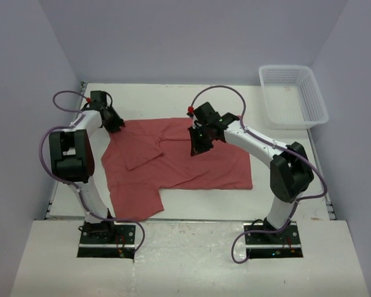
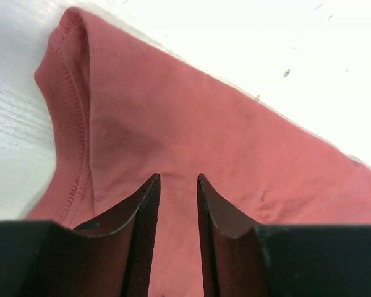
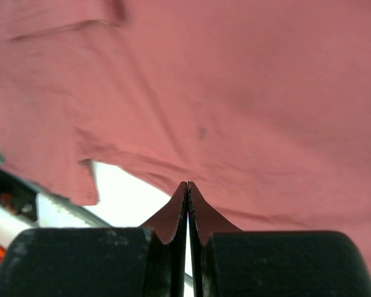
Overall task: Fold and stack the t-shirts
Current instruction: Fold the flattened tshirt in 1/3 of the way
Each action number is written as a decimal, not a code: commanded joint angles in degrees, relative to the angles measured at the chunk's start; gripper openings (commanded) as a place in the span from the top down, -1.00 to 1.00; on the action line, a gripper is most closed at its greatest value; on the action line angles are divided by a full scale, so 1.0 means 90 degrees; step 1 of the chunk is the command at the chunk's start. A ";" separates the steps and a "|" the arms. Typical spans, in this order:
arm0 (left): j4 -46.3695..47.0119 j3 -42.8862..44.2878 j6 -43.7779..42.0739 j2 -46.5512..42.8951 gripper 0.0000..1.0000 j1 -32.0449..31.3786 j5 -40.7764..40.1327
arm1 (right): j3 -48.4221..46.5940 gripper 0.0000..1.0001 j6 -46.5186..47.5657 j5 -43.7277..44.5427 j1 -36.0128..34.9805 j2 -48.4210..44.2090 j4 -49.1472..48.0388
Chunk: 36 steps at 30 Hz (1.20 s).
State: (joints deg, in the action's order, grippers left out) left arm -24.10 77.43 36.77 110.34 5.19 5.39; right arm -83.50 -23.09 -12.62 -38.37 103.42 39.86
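The right claw [image 3: 187, 184] is pressed together. In its wrist view the tips meet in the air above the t-shirt [image 3: 266, 93], and the cloth fills the upper frame. A sliver of white worktop [image 3: 127, 198] shows under the cloth's edge, which lies on the table, so I judge the claw empty. The left claw [image 2: 178, 179] stands slightly spread. Red cloth shows in the slot between its fingers, but I can make out no bite on it. A stitched hem runs down the left of that view.

From the top view, the right claw hovers over the middle of the garment and the left claw sits at its upper-left corner. The shirt lies mostly spread across the centre of the worktop. One flap is turned in at centre left, and another part trails toward the lower left of the frame. A white mesh basket [image 1: 289, 125] stands well apart in the upper right.

This looks like the start of folding: only the left claw is at the far edge, and nothing is stacked yet. The next move calls for the left claw to close on its corner and the right claw to take hold of the cloth. Both claws should then lift together and fold the shirt over. They need to keep level and keep the cloth taut between them, so the thin fabric lands flat rather than bunched.
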 commanded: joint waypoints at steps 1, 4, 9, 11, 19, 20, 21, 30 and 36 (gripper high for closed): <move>0.0002 0.0283 -0.0209 -0.0366 0.35 0.0019 0.0211 | 0.0517 1.00 -0.0003 0.0387 0.0210 -0.0182 -0.0034; 0.0050 0.0323 -0.0297 -0.0356 0.33 -0.0069 0.0601 | 0.0956 1.00 0.0007 0.0493 0.0405 -0.0192 -0.0063; -0.0163 0.0420 -0.0462 -0.0006 0.42 -0.0225 0.0876 | 0.1348 1.00 -0.0061 0.0406 0.0660 -0.0202 -0.0093; -0.0261 0.0508 -0.0463 0.0151 0.48 -0.0264 0.0847 | 0.1495 1.00 -0.0071 0.0358 0.0660 -0.0202 -0.0151; -0.0428 0.0567 -0.0580 0.0766 0.99 -0.0410 0.0515 | 0.1554 1.00 -0.0159 0.0201 0.0650 0.0091 -0.0210; -0.0428 0.0547 -0.0580 0.0815 1.00 -0.0420 0.0447 | 0.1554 1.00 -0.0159 0.0192 0.0650 0.0130 -0.0229; -0.0428 0.0547 -0.0590 0.0893 1.00 -0.0440 0.0417 | 0.1554 1.00 -0.0169 0.0192 0.0660 0.0169 -0.0249; -0.0516 0.0947 -0.0639 0.1284 1.00 -0.0508 0.0212 | 0.0929 1.00 -0.0295 0.0113 0.0660 0.0959 0.0102; -0.0613 0.1269 -0.0668 0.1567 1.00 -0.0508 0.0183 | 0.0382 1.00 -0.0471 0.0201 0.0728 0.1272 0.0347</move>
State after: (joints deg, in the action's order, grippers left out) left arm -28.38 87.46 33.15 121.49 0.95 9.23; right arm -76.99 -25.56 -11.44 -32.23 113.73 41.85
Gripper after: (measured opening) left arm 0.002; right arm 0.003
